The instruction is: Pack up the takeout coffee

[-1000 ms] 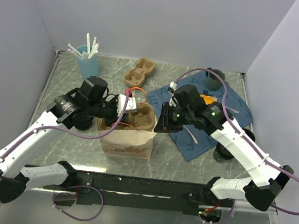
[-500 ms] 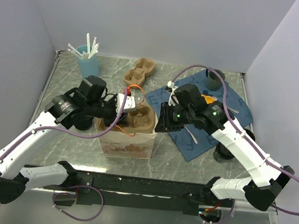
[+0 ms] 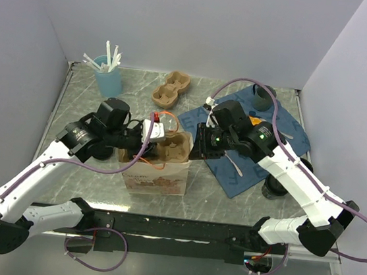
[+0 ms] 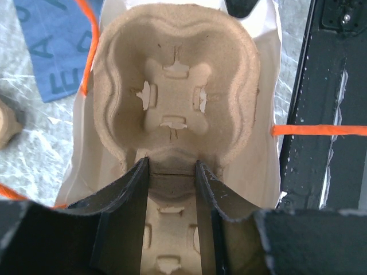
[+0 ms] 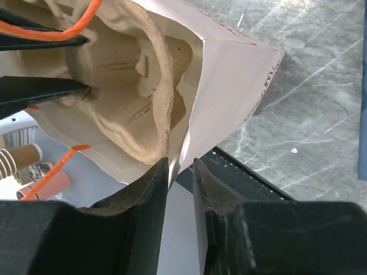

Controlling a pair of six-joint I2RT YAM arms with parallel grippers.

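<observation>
Left gripper [image 4: 171,167] is clamped on the middle ridge of the cardboard cup carrier [image 4: 172,86], which sits in the mouth of the paper bag [image 3: 155,179]. Right gripper [image 5: 180,166] is pinching the bag's right rim, fingers nearly together. The takeout coffee [image 3: 273,186] is over by the blue cloth [image 3: 245,174], half hidden under the right arm, well apart from the bag

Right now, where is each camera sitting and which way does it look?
Top camera: above and behind the arms, looking down at the table; both arms show.
Left wrist camera: on the left gripper, looking down into the paper bag at the cup carrier; its fingers show.
Right wrist camera: on the right gripper, facing the bag's open rim; its fingers show.
All three see the bag and carrier.
</observation>
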